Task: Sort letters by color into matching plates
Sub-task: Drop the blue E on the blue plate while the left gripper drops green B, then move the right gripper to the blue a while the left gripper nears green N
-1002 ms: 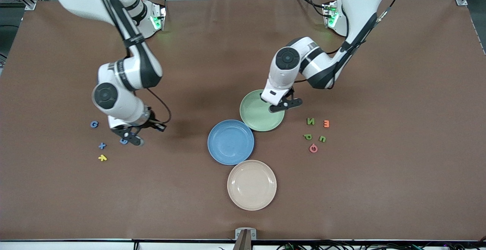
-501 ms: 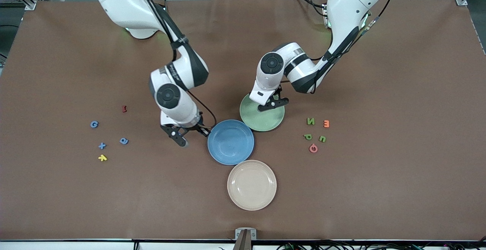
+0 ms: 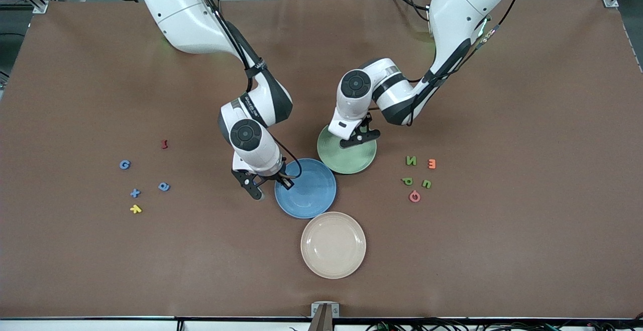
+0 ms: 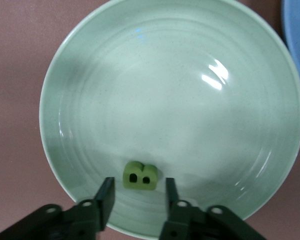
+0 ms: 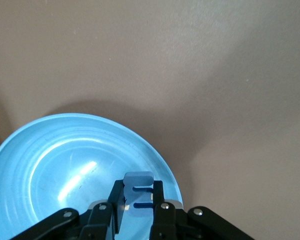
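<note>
Left wrist view: the left gripper [image 4: 136, 197] hangs parted over a green letter [image 4: 140, 176] lying near the green plate's [image 4: 90, 100] rim. Over the blue plate's [image 3: 314, 200] edge, the right gripper [image 5: 139, 202] pinches a blue letter [image 5: 138, 181].

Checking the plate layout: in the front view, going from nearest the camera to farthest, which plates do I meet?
beige plate → blue plate → pale green plate.
</note>
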You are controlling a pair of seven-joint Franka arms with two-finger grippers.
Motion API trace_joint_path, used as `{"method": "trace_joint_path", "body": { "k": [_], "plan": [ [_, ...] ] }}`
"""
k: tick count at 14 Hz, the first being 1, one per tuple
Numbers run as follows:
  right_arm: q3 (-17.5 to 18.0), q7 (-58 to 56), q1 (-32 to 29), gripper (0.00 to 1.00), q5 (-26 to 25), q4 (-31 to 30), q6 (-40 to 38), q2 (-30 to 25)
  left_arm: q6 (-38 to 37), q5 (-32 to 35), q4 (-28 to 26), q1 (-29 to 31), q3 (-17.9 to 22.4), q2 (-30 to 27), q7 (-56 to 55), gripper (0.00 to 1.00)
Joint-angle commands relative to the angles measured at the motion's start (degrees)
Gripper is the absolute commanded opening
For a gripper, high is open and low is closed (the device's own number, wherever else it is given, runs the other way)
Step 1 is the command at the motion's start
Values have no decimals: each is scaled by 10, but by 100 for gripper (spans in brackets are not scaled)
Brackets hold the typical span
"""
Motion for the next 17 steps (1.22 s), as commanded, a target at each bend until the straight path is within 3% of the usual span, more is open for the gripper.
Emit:
{"method": "trace_joint_path", "body": {
  "k": [1,2,4,10,14,17],
  "plan": [
    [-6,20,9,13,5,30,1,24,-2,12,7,7,0,-3,-9,96],
    [-6,20,9,25,5,31,1,25,-2,12,7,9,0,-5,-5,96],
    [-6,17,9,100,4,32,0,24,-3,12,4,28,0,-13,-2,96],
    [-11,-17,-25,100,1,37,-14,1,-7,13,-23,94,-1,-41,64,96],
    [-12,-262,-98,100,-1,27,-123,-39,-7,36,-37,150,-1,-44,153,96],
    [-13,-391,-148,100,-2,-26,-136,-86,-3,65,-50,184,-3,-44,172,96]
  ]
}}
